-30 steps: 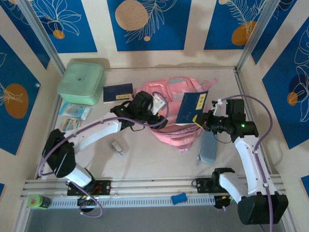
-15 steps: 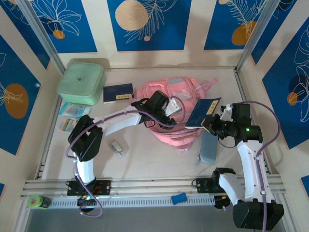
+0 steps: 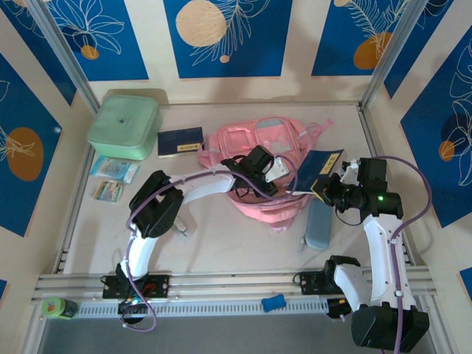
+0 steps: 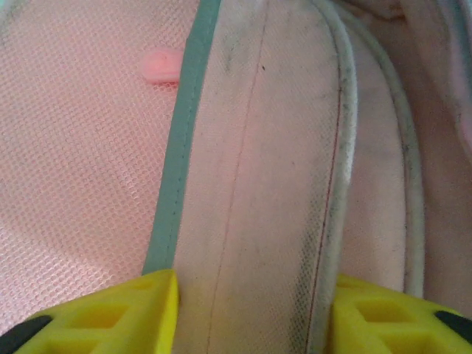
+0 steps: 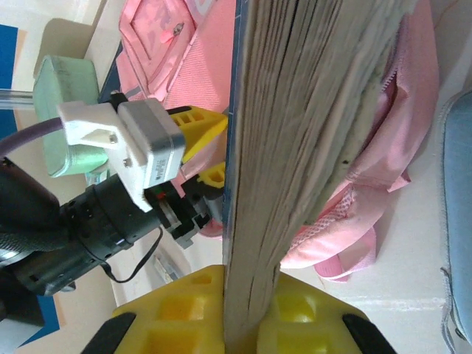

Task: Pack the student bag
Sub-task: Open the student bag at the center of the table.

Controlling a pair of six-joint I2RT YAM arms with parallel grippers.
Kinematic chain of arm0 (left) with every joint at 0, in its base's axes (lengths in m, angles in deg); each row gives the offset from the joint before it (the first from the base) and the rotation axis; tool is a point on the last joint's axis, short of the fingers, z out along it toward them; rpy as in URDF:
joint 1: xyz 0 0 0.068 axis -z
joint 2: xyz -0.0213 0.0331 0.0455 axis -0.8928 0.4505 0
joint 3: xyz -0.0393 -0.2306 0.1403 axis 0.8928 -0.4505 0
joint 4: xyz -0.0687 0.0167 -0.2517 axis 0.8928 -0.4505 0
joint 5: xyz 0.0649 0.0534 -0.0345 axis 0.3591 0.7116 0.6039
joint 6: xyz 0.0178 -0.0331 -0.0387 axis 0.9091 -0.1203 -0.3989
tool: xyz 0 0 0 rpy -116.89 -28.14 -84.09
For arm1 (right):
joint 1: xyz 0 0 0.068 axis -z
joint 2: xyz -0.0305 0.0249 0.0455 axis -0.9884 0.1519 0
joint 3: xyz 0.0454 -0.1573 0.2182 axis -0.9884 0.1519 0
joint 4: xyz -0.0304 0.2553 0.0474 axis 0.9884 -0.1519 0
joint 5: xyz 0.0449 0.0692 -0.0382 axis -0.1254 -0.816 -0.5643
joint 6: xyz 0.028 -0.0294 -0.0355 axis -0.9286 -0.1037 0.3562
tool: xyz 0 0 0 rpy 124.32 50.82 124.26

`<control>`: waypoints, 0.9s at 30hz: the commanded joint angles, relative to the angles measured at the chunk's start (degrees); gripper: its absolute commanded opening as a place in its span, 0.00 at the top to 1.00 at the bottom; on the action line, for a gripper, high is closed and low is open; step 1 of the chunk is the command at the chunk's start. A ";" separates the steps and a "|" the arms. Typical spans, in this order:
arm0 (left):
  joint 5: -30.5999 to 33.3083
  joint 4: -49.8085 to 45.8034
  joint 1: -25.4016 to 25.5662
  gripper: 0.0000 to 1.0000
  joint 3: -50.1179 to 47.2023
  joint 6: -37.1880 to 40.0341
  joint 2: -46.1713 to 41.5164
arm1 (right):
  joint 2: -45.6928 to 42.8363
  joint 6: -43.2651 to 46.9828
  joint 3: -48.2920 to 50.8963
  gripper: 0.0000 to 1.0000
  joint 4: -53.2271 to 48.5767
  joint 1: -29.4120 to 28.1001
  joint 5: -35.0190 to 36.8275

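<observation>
Left gripper [image 4: 254,302] straddles a fold of the student bag [image 3: 251,140]; right gripper [image 5: 247,299] is clamped on a blue book [image 3: 318,168].
Top view: the bag lies in the middle of the table [image 3: 221,243], with the left gripper over its middle, the right gripper just off its right edge and the book tilted above its right edge. Left wrist view adds close detail: yellow fingers [image 4: 110,317] stand either side of a pink panel edged with grey-blue trim [image 4: 181,147]; whether they pinch it cannot be told. Right wrist view adds the book's page edges, gripped upright between that gripper's fingers, and the left gripper against the pink fabric.
</observation>
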 commanded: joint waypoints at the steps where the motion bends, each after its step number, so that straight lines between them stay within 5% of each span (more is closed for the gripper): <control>1: 4.87 1.56 0.17 0.63 1.45 0.38 1.29 | -1.09 0.37 -0.08 1.00 1.52 0.51 -2.76; 4: 6.19 0.09 0.24 0.80 2.13 0.30 1.52 | -1.15 0.70 -0.01 1.00 1.44 1.03 -3.02; 11: 8.33 0.97 0.24 1.00 0.84 -1.30 -3.76 | -0.77 1.44 -1.84 1.00 -0.37 1.86 -4.86; 19: 12.99 0.97 -0.94 1.00 2.11 -4.10 -10.52 | -0.56 2.58 -6.78 1.00 -6.68 2.29 -2.45; 27: 10.89 -1.17 -3.49 1.00 9.47 -8.29 -11.31 | -1.13 4.13 -6.32 1.00 -10.66 2.29 -2.01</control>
